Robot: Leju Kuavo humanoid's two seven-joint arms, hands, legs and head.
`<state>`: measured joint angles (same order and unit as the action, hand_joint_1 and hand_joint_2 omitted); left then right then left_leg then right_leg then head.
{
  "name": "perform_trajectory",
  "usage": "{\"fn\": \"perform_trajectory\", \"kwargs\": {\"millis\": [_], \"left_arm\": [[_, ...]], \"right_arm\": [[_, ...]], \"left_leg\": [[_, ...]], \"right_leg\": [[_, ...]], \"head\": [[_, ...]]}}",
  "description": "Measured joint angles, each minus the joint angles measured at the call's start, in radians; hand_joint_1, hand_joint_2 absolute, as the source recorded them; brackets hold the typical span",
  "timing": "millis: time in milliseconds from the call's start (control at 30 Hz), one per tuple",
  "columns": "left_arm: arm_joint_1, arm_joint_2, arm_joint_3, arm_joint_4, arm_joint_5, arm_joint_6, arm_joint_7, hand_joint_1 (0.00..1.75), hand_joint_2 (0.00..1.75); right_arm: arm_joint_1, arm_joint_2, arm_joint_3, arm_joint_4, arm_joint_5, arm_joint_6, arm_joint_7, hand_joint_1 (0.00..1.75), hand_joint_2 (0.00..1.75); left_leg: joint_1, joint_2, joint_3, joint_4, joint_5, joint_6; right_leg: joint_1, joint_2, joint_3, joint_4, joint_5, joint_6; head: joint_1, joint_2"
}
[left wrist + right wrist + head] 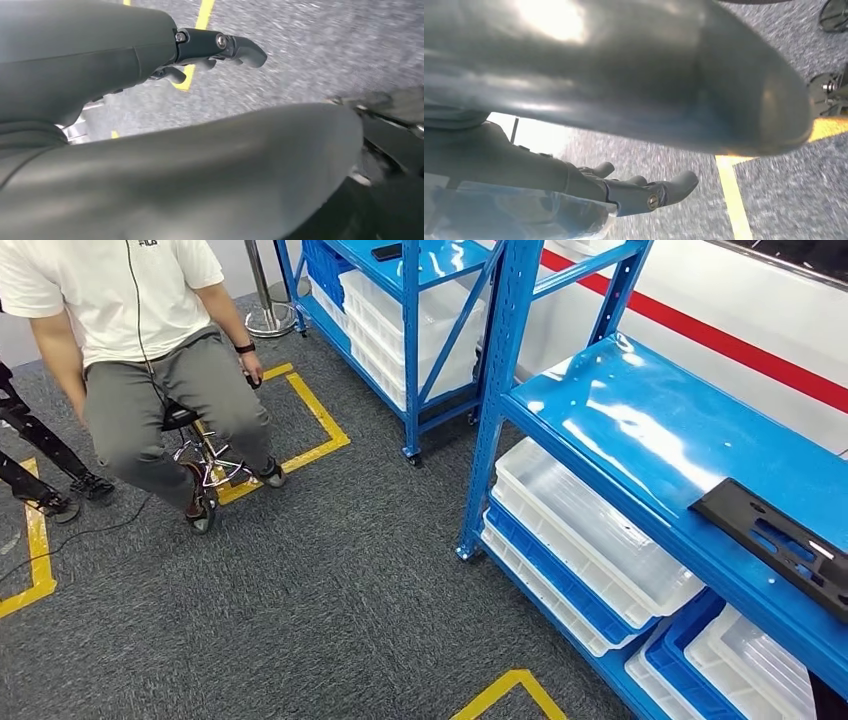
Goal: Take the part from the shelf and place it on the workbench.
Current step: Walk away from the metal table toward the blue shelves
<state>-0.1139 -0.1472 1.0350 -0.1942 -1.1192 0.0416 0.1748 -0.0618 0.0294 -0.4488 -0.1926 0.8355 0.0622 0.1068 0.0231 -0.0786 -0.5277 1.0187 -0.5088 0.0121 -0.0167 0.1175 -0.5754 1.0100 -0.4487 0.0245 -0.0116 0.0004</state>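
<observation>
A flat black part (778, 538) with cut-outs lies on the top board of the near blue shelf (640, 430), at the right edge of the head view. In the left wrist view my left hand (210, 52) hangs over grey carpet, its dark fingers (240, 47) loosely extended and holding nothing. My right hand (634, 190) likewise hangs above the carpet in the right wrist view, fingers (676, 185) spread and empty. Both hands are far from the part.
A person (150, 360) sits on a stool at the left. A second blue shelf (410, 300) stands further back. White and blue trays (590, 540) fill the lower shelves. Yellow floor tape (505, 690) marks the grey carpet.
</observation>
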Motion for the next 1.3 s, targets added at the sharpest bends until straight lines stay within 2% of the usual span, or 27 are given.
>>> {"fn": "perform_trajectory", "kwargs": {"millis": [33,100,167,233,267,300,333,367,400,467,533,567,600,667,700,733,767,800,833,900,967,1033,1067,1133,1200,1267,1300], "left_arm": [[-0.001,0.000,0.000,0.000,0.000,0.000,0.000,0.00,0.00],[-0.002,0.000,0.000,0.000,-0.001,0.000,0.001,0.00,0.00],[-0.002,0.000,0.000,0.000,-0.003,0.000,0.001,0.00,0.00],[0.001,0.000,0.001,0.000,-0.006,0.001,0.001,0.00,0.00],[0.002,0.000,0.001,0.000,-0.007,0.001,0.001,0.00,0.00],[0.002,-0.001,0.001,0.000,-0.009,0.001,0.001,0.00,0.00],[0.001,-0.002,0.001,0.000,-0.011,0.000,0.001,0.00,0.00],[0.001,-0.002,0.001,0.000,-0.012,0.000,0.001,0.00,0.00],[0.001,-0.002,0.001,0.000,-0.015,0.000,0.000,0.00,0.00],[0.000,-0.002,0.001,0.000,-0.020,0.000,0.000,0.00,0.00],[-0.005,-0.002,0.001,0.000,-0.022,0.001,-0.001,0.00,0.00],[-0.008,-0.002,0.001,0.000,-0.022,0.001,-0.001,0.00,0.00],[-0.009,-0.003,0.001,0.000,-0.023,0.001,-0.002,0.00,0.00],[-0.007,-0.003,0.001,0.000,-0.023,0.001,-0.002,0.00,0.00],[-0.006,-0.003,0.001,0.000,-0.023,0.001,-0.002,0.00,0.00],[-0.004,-0.003,0.001,0.000,-0.023,0.001,-0.002,0.00,0.00],[-0.003,-0.003,0.001,0.000,-0.023,0.001,-0.002,0.00,0.00],[-0.002,-0.003,0.001,0.000,-0.023,0.001,-0.002,0.00,0.00],[-0.001,-0.003,0.001,0.000,-0.023,0.001,-0.002,0.00,0.00],[-0.001,-0.001,0.001,0.000,-0.023,0.001,-0.002,0.00,0.00],[-0.001,0.002,0.001,0.000,-0.023,0.002,-0.002,0.00,0.00],[-0.004,0.003,0.001,0.000,-0.023,0.002,-0.002,0.00,0.00],[-0.005,0.002,0.001,0.000,-0.023,0.002,-0.002,0.00,0.00],[-0.006,0.001,0.001,0.000,-0.024,0.002,-0.002,0.00,0.00],[-0.004,0.000,0.001,0.000,-0.024,0.002,-0.002,0.00,0.00],[-0.002,-0.001,0.001,0.000,-0.024,0.002,-0.002,0.00,0.00],[-0.002,-0.001,0.001,0.000,-0.024,0.002,-0.002,0.00,0.00]], "right_arm": [[0.001,0.000,0.000,0.000,0.002,0.000,0.000,0.00,0.00],[0.002,0.000,-0.001,0.000,0.006,0.000,0.000,0.00,0.00],[0.000,0.000,-0.001,0.000,0.010,0.000,0.000,0.00,0.00],[-0.001,0.002,-0.001,0.000,0.011,0.000,0.000,0.00,0.00],[-0.001,0.002,-0.001,0.000,0.012,0.000,0.000,0.00,0.00],[0.000,0.001,-0.001,0.000,0.012,0.000,0.000,0.00,0.00],[0.000,0.000,-0.001,0.000,0.013,0.000,0.000,0.00,0.00],[-0.002,-0.001,-0.001,0.000,0.014,0.000,0.000,0.00,0.00],[-0.004,-0.002,-0.001,0.000,0.016,0.000,0.000,0.00,0.00],[-0.007,-0.001,-0.001,0.000,0.019,0.000,0.000,0.00,0.00],[-0.006,-0.002,-0.002,0.000,0.022,0.000,0.001,0.00,0.00],[-0.005,-0.002,-0.002,0.000,0.023,0.000,0.001,0.00,0.00],[-0.005,-0.002,-0.002,0.000,0.024,0.000,0.001,0.00,0.00],[-0.006,-0.002,-0.002,0.000,0.025,0.000,0.002,0.00,0.00],[-0.006,-0.002,-0.002,0.000,0.025,0.000,0.002,0.00,0.00],[-0.006,-0.002,-0.002,0.000,0.026,0.000,0.002,0.00,0.00],[-0.005,-0.002,-0.002,0.000,0.026,0.000,0.002,0.00,0.00],[-0.005,-0.002,-0.002,0.000,0.026,0.000,0.002,0.00,0.00],[-0.004,-0.002,-0.002,0.000,0.026,0.000,0.002,0.00,0.00],[-0.005,0.000,-0.002,0.000,0.026,0.000,0.002,0.00,0.00],[-0.006,0.003,-0.002,0.000,0.026,0.000,0.002,0.00,0.00],[-0.005,0.004,-0.002,0.000,0.026,0.000,0.002,0.00,0.00],[-0.003,0.003,-0.003,0.000,0.026,0.000,0.002,0.00,0.00],[-0.003,0.002,-0.003,0.000,0.026,0.000,0.002,0.00,0.00],[-0.006,0.001,-0.003,0.000,0.026,0.000,0.002,0.00,0.00],[-0.005,0.001,-0.003,0.000,0.026,0.000,0.002,0.00,0.00],[-0.004,0.000,-0.003,0.000,0.026,0.000,0.002,0.00,0.00]], "left_leg": [[-0.001,0.014,0.001,-0.005,0.005,0.009],[-0.002,0.041,0.002,-0.017,0.017,0.027],[-0.005,0.070,0.001,-0.023,0.021,0.036],[-0.009,0.103,-0.002,-0.022,0.021,0.038],[-0.010,0.118,-0.004,-0.022,0.020,0.038],[-0.010,0.131,-0.004,-0.022,0.020,0.037],[-0.009,0.144,-0.003,-0.022,0.019,0.035],[-0.010,0.155,-0.001,-0.021,0.017,0.031],[-0.013,0.166,0.003,-0.020,0.014,0.025],[-0.018,0.184,0.013,-0.020,0.006,0.011],[-0.016,0.198,0.023,-0.021,0.000,0.000],[-0.012,0.190,0.024,-0.016,-0.006,-0.007],[-0.009,0.167,0.017,0.004,-0.024,-0.013],[-0.005,0.107,-0.029,0.111,-0.093,-0.020],[-0.005,0.088,-0.063,0.185,-0.130,-0.020],[-0.005,0.081,-0.095,0.248,-0.152,-0.019],[-0.005,0.079,-0.113,0.278,-0.153,-0.017],[-0.005,0.078,-0.114,0.269,-0.132,-0.014],[-0.005,0.072,-0.097,0.223,-0.095,-0.009],[-0.005,0.026,-0.041,0.083,-0.017,0.008],[-0.008,-0.007,-0.010,0.005,0.011,0.019],[-0.012,0.010,-0.006,-0.007,0.013,0.025],[-0.012,0.022,-0.004,-0.015,0.018,0.029],[-0.008,0.050,0.001,-0.033,0.030,0.039],[-0.008,0.080,0.001,-0.038,0.033,0.043],[-0.008,0.110,-0.001,-0.038,0.032,0.042],[-0.007,0.123,-0.001,-0.037,0.031,0.040]], "right_leg": [[-0.001,0.005,-0.006,0.000,0.003,0.007],[0.000,-0.029,-0.029,0.030,-0.013,0.013],[0.002,-0.086,-0.083,0.138,-0.071,0.005],[0.000,-0.104,-0.141,0.261,-0.122,0.004],[-0.001,-0.106,-0.149,0.284,-0.128,0.009],[-0.003,-0.110,-0.131,0.260,-0.116,0.019],[-0.005,-0.121,-0.092,0.197,-0.094,0.029],[-0.007,-0.145,-0.048,0.122,-0.071,0.035],[-0.006,-0.168,-0.008,0.056,-0.049,0.037],[-0.001,-0.192,0.020,0.002,-0.032,0.022],[0.000,-0.172,0.019,0.001,-0.029,0.004],[-0.004,-0.162,0.021,-0.001,-0.028,-0.003],[-0.007,-0.152,0.023,-0.002,-0.025,-0.011],[-0.009,-0.130,0.023,-0.003,-0.019,-0.024],[-0.007,-0.118,0.021,-0.003,-0.017,-0.029],[-0.004,-0.104,0.019,-0.002,-0.016,-0.030],[-0.001,-0.090,0.019,-0.002,-0.015,-0.031],[0.001,-0.075,0.020,-0.002,-0.015,-0.032],[0.002,-0.061,0.021,-0.002,-0.015,-0.032],[0.006,-0.035,0.022,0.000,-0.014,-0.031],[0.008,-0.015,0.017,0.001,-0.013,-0.026],[0.007,0.004,0.008,-0.002,-0.007,-0.014],[0.007,-0.001,0.002,0.002,-0.007,-0.008],[0.009,-0.045,-0.030,0.049,-0.033,-0.005],[0.005,-0.093,-0.092,0.171,-0.094,-0.009],[-0.003,-0.104,-0.142,0.274,-0.131,0.000],[-0.008,-0.108,-0.139,0.273,-0.126,0.011]], "head": [[0.000,0.000],[0.002,0.000],[0.006,0.000],[0.008,0.000],[0.008,0.000],[0.008,0.000],[0.008,0.000],[0.009,0.000],[0.009,0.000],[0.007,0.000],[0.004,0.000],[0.004,0.000],[0.003,0.000],[0.001,0.000],[0.001,0.000],[0.001,0.000],[0.001,0.000],[0.001,0.000],[0.001,0.000],[0.001,0.000],[0.001,0.000],[0.001,0.000],[0.001,0.000],[0.005,0.000],[0.008,0.000],[0.008,0.000],[0.008,0.000]]}}
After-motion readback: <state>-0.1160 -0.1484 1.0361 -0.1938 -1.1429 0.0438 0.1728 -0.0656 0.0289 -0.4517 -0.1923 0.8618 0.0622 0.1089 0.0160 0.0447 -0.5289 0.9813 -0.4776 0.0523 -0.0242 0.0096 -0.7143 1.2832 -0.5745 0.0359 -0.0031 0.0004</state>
